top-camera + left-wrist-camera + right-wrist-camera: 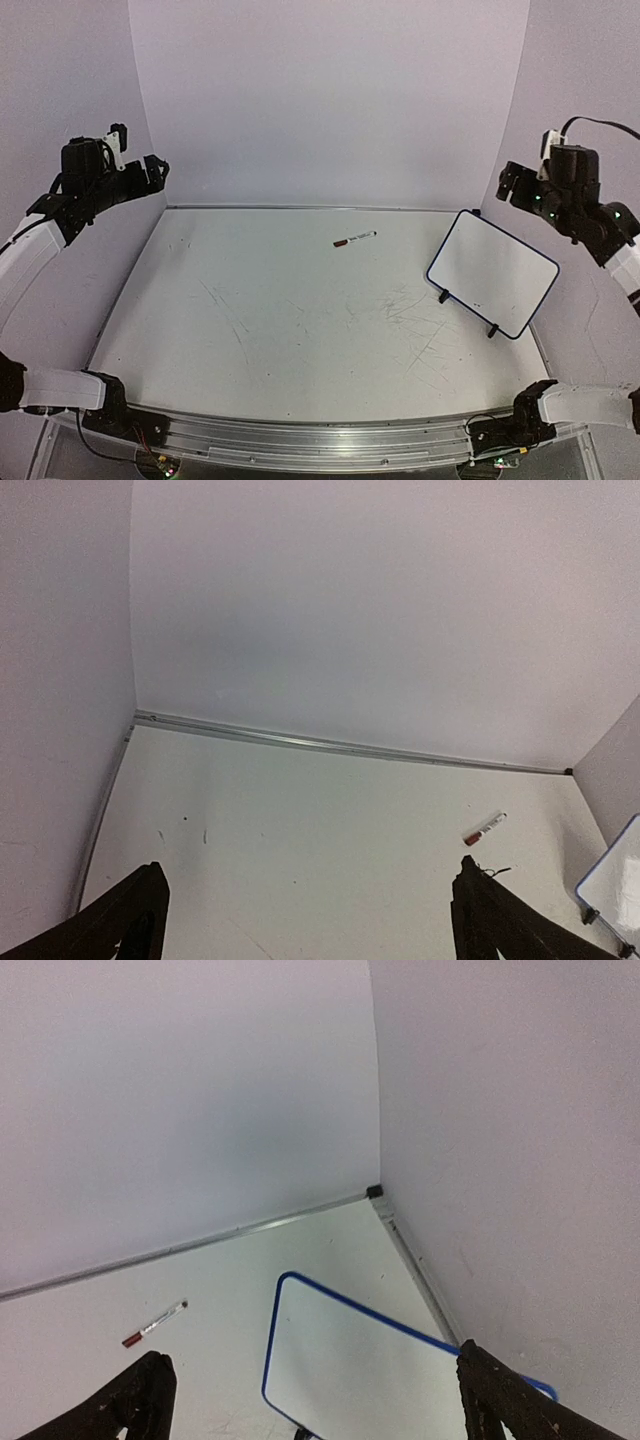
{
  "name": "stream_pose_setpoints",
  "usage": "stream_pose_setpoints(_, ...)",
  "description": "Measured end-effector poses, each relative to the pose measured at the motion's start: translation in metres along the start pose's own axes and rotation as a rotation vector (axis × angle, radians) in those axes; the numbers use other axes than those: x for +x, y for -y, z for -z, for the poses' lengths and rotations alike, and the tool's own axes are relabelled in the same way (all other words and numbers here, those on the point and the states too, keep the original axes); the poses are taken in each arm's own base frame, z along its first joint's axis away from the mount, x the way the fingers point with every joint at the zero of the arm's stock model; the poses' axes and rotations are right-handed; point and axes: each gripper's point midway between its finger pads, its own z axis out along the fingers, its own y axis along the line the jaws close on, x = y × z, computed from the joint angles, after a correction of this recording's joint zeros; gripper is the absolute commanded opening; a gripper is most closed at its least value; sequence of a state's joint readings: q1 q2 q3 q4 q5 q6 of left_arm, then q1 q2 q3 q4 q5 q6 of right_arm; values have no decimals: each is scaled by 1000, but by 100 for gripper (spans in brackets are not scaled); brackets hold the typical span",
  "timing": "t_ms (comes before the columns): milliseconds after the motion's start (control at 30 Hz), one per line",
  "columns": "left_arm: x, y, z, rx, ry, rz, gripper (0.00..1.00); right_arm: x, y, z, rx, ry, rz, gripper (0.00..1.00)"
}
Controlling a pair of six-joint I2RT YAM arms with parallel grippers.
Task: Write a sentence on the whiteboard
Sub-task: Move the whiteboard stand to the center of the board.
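The whiteboard (pixel 492 272) stands tilted on its two black feet at the table's right side, its blue-rimmed face blank; no sentence shows on it. It also shows in the right wrist view (pixel 350 1360) and at the left wrist view's edge (pixel 615 880). A marker (pixel 354 240) with a dark red cap lies on the table near the back, left of the board, seen as well from the left wrist (pixel 485 828) and right wrist (pixel 153 1324). My left gripper (pixel 150 165) hangs high at the far left, open and empty. My right gripper (pixel 510 185) hangs high at the far right, open and empty.
The large scratched white tabletop (pixel 300 320) is bounded by a metal rail at the back (pixel 320 208) and pale walls on three sides. Both arm bases sit at the near edge.
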State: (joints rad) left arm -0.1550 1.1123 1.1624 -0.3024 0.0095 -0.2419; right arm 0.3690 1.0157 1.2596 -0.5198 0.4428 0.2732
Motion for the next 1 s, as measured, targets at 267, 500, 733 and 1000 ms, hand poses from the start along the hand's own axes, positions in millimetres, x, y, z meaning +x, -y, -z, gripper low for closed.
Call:
stream_pose_setpoints(267, 15, 22, -6, 125, -68, 33, 99, 88, -42, -44, -65, -270, 48, 98)
stream_pose_setpoints(500, 42, 38, -20, 225, -171, 74, 99, 114, -67, -42, -140, -336, 14, 98)
stream_pose_setpoints(733, 84, 48, -28, 272, -283, 99, 99, 173, -79, -53, -134, -449, -128, 97)
stream_pose_setpoints(1000, 116, 51, -31, 291, -368, 125, 99, 259, -68, -71, 29, -609, -364, 76)
